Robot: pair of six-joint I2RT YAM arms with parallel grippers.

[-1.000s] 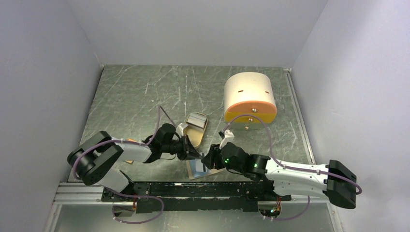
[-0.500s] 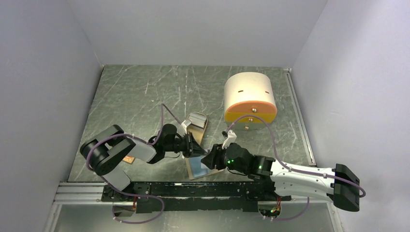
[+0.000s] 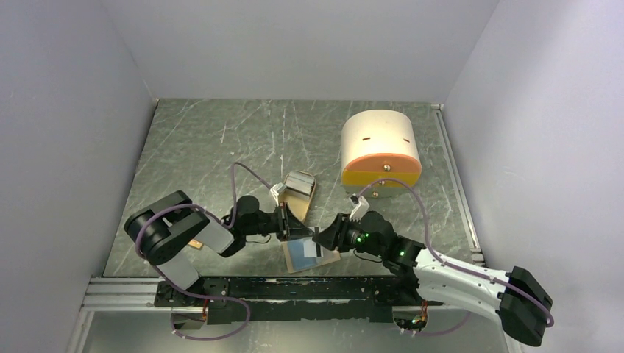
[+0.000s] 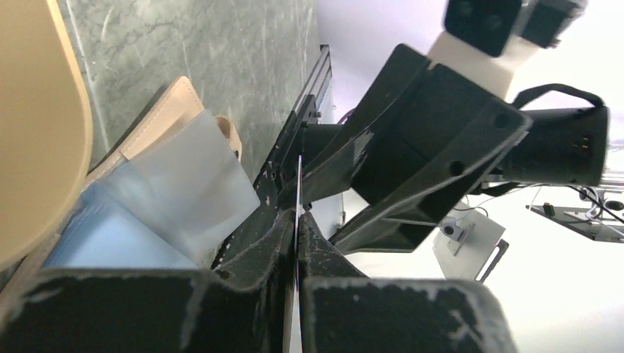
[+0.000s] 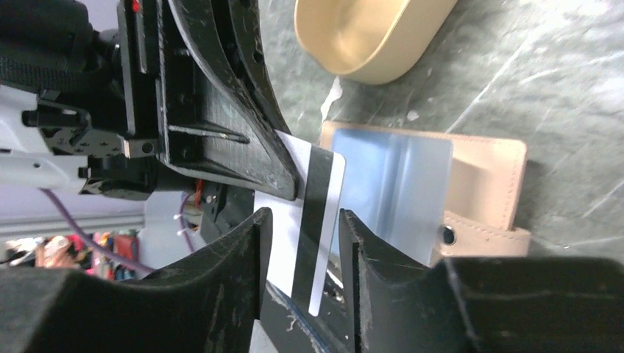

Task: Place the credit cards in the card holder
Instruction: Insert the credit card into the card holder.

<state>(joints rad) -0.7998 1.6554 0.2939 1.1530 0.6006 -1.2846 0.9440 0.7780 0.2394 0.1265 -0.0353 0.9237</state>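
At the tabletop's (image 3: 221, 147) near edge, a striped card changes hands above the open wallet.
The left fingers (image 4: 272, 246) stay pressed tight on the whitish-grey card with a dark stripe (image 5: 320, 198). The right fingers (image 5: 383, 250), half spread and narrowing over the past second, now straddle it beside the beige-tan leather-like card holder (image 5: 486, 176), where the light blue plastic sleeves lie. A handover looks close.

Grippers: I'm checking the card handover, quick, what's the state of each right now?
Left gripper: shut on the striped card.
Right gripper: jaws open, one on either side of that card.
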